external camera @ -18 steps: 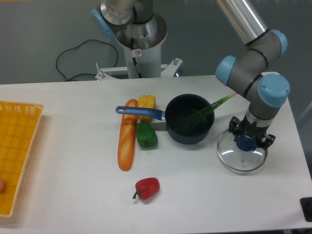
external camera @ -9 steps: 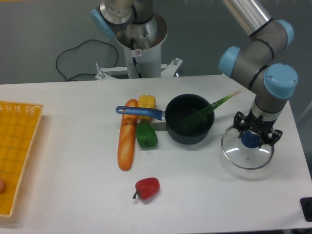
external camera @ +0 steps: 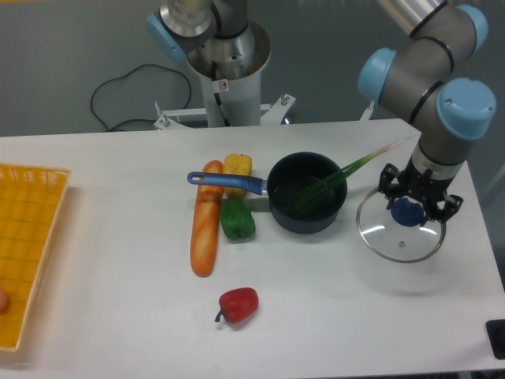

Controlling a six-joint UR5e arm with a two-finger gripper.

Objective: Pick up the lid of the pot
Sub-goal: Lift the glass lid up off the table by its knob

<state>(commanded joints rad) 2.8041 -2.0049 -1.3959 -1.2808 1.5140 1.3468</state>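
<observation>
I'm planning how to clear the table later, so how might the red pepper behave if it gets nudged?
The red pepper would probably roll or pivot unevenly, as its body is rounded but irregular, with a stem jutting out at one end. Its shiny skin suggests it could be somewhat slippery to grip.

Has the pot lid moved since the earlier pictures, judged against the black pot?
Yes. Measured against the black pot, the lid has shifted up the picture and slightly to the right.

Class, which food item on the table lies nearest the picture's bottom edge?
The red item: in the picture, it lies below the long orange one, the green one and the yellow one.
</observation>
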